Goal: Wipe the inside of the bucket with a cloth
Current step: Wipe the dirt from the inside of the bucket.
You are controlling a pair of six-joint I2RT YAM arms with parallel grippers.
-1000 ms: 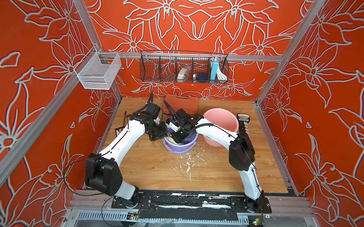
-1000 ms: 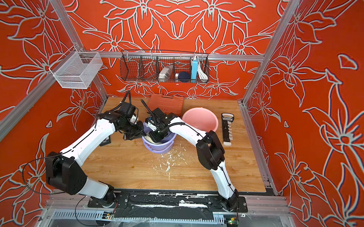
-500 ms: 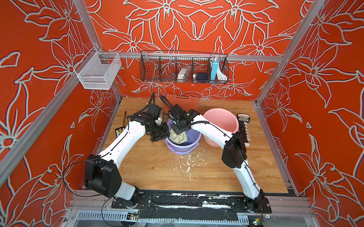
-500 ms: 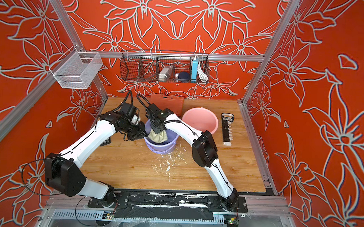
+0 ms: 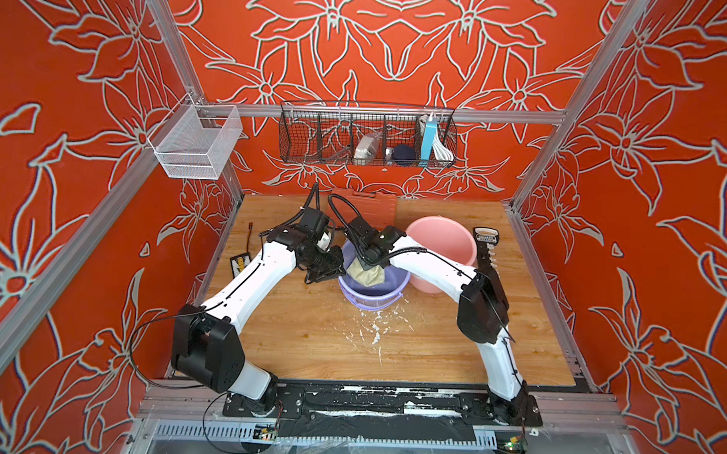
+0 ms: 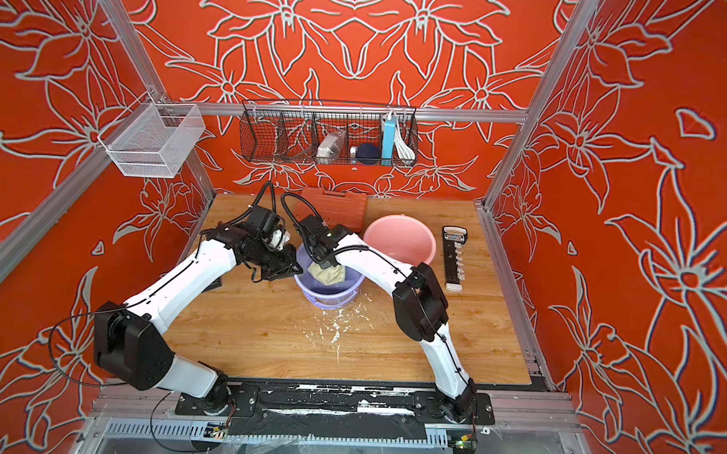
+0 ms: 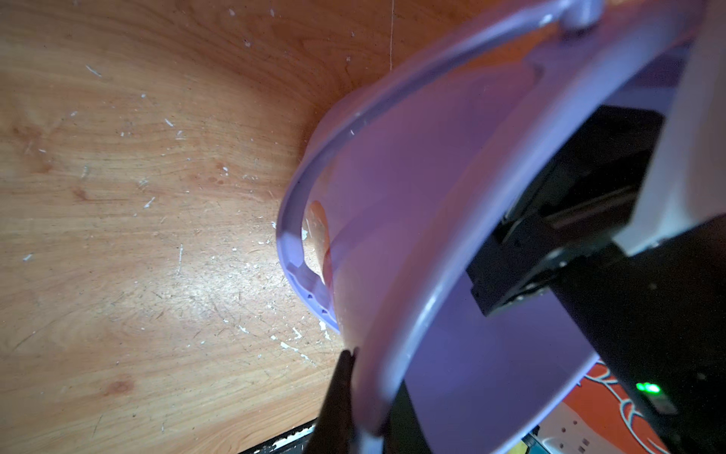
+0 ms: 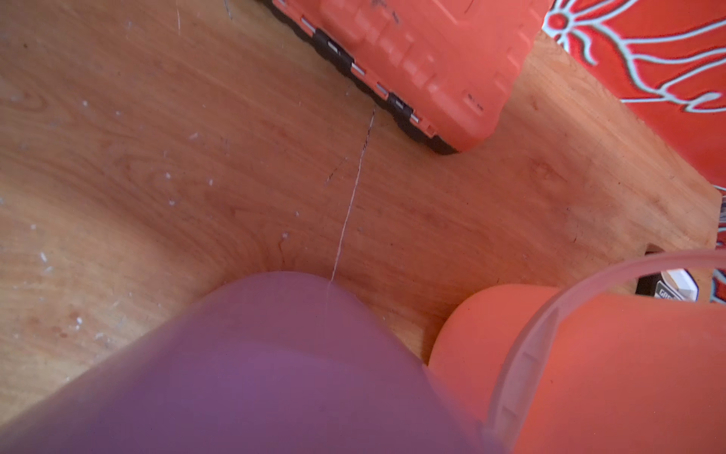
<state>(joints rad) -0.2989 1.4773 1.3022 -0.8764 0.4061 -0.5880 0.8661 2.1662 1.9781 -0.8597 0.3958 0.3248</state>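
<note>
Purple bucket (image 5: pixel 371 302): stands mouth up near the middle of the wooden table (image 5: pixel 308 338), seen in both top views; its handle (image 7: pixel 298 236) is folded down against the outer wall
Cloth (image 5: pixel 367 274): cream-beige, stained and bunched; hangs in the mouth of the purple bucket near the middle of the opening, lower end below the rim; cannot tell whether it touches the wall or the floor inside
Right gripper (image 5: pixel 362 259): inside the purple bucket, fingers below the rim, pointing down; jaws hidden under the wrist, pressed together on the top of the cloth, which hangs straight from it
Left gripper (image 7: pixel 369 377): clamped on the rim of the purple bucket on the side nearest the left arm; one dark finger (image 7: pixel 338 393) lies outside the wall, the other inside
Pink bucket (image 5: pixel 437 282): upright, just beside the purple bucket on the right-arm side; bases apart in the right wrist view
Orange case (image 5: pixel 364 205): flat at the back edge of the table, behind both grippers
White flecks (image 5: pixel 373 328): scattered on the table in front of the purple bucket
Black strip (image 5: pixel 487 257): flat on the table, right of the pink bucket
</note>
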